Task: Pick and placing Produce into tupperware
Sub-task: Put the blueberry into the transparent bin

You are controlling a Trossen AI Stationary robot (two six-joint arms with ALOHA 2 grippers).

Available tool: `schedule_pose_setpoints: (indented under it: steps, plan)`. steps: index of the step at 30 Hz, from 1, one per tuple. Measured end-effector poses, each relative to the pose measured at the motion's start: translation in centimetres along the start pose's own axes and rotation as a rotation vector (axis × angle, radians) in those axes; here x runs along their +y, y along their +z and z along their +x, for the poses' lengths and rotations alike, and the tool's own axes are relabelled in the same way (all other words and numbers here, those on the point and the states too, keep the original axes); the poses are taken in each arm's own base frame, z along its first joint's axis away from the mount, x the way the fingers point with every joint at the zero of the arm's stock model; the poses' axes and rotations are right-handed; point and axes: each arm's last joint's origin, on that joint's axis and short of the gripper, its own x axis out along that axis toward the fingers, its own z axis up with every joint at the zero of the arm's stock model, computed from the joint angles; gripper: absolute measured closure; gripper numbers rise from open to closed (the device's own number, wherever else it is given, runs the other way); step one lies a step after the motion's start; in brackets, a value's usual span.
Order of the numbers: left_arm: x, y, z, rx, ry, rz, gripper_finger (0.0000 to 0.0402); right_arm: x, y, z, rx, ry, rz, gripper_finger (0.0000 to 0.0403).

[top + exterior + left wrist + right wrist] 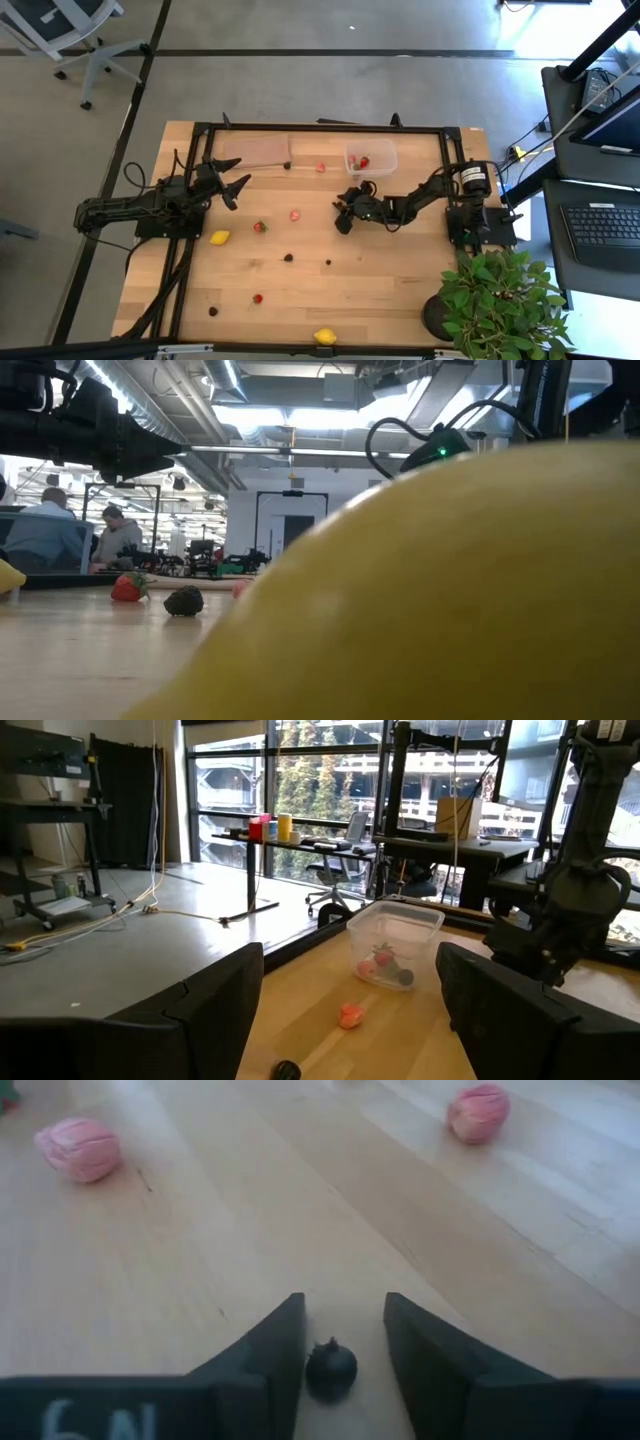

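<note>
The clear tupperware [371, 160] stands at the far middle of the table with a red strawberry and other pieces in it; it also shows in the left wrist view [393, 942]. Produce lies scattered on the table: strawberries [260, 227], two lemons [220, 238], dark berries [288, 257]. My right gripper [343, 218] is low at the table's middle, open, with a small dark berry [331, 1367] between its fingers. My left gripper [235, 185] is open and empty at the left, above the table. My right gripper's fingers come slanting down and stand on either side of the dark berry, which lies on the table. One finger [285, 1348] is right against the berry's side, and I cannot tell whether it touches. A gap shows between the berry and the other finger [415, 1348].
A flat brown sheet [255, 150] lies at the far left. A potted plant [490, 300] stands at the near right corner. Two pink pieces [78, 1148] lie ahead of my right gripper. A lemon [450, 590] fills the low view, with a strawberry [127, 587] and berry [183, 601] behind.
</note>
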Motion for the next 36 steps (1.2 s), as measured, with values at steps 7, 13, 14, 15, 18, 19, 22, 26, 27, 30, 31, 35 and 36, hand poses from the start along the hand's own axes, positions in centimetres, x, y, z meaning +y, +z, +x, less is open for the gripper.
schedule_pose_setpoints:
  steps: [7, 13, 14, 15, 18, 19, 22, 26, 27, 30, 31, 35, 36]
  plan:
    - [0.0, 0.0, 0.0, 0.0, 0.0, 0.0, 0.0111, -0.1, -0.3, 0.0, 0.031, -0.012, -0.003, 0.0335]
    - [0.0, 0.0, 0.0, 0.0, 0.0, 0.0, 0.0111, -0.1, -0.3, -0.1, 0.031, -0.005, 0.028, 0.0351]
    - [0.0, 0.0, 0.0, 0.0, -0.001, 0.0, 0.0111, -0.1, -0.2, -0.1, 0.029, -0.003, 0.04, 0.0351]
    - [0.0, 0.0, 0.0, 0.0, -0.001, 0.0, 0.0111, -0.1, -0.1, -0.2, 0.026, 0.003, 0.053, 0.0351]
    - [0.0, 0.0, 0.0, 0.0, 0.0, 0.0, 0.0111, 0.0, 0.7, -0.7, 0.017, 0.031, 0.062, 0.0354]
    - [0.0, 0.0, 0.0, 0.0, 0.0, 0.0, 0.0111, 0.0, 0.9, -1.0, 0.018, 0.042, 0.06, 0.0354]
    - [0.0, 0.0, 0.0, 0.0, -0.001, 0.0, 0.0111, 0.0, 3.0, -2.2, -0.033, 0.074, 0.06, 0.0356]
    - [0.0, 0.0, 0.0, 0.0, -0.001, 0.001, 0.0111, -1.0, 6.7, -4.1, -0.168, 0.062, 0.091, 0.036]
    - [0.0, 0.0, 0.0, 0.0, -0.001, 0.001, 0.0111, -1.3, 7.5, -4.7, -0.198, 0.062, 0.101, 0.036]
    - [0.0, 0.0, 0.0, 0.0, -0.001, 0.0, 0.0111, -2.6, 10.3, -6.8, -0.296, 0.048, 0.16, 0.036]
    - [0.0, 0.0, 0.0, 0.0, -0.001, 0.001, 0.0111, -3.3, 10.9, -7.3, -0.309, 0.018, 0.177, 0.036]
    - [0.0, 0.0, 0.0, 0.0, -0.001, 0.0, 0.0111, -6.1, 12.1, -9.1, -0.257, -0.125, 0.214, 0.0361]
    - [0.0, 0.0, 0.0, 0.0, -0.001, 0.0, 0.0111, -6.6, 12.6, -9.5, -0.228, -0.149, 0.228, 0.0362]
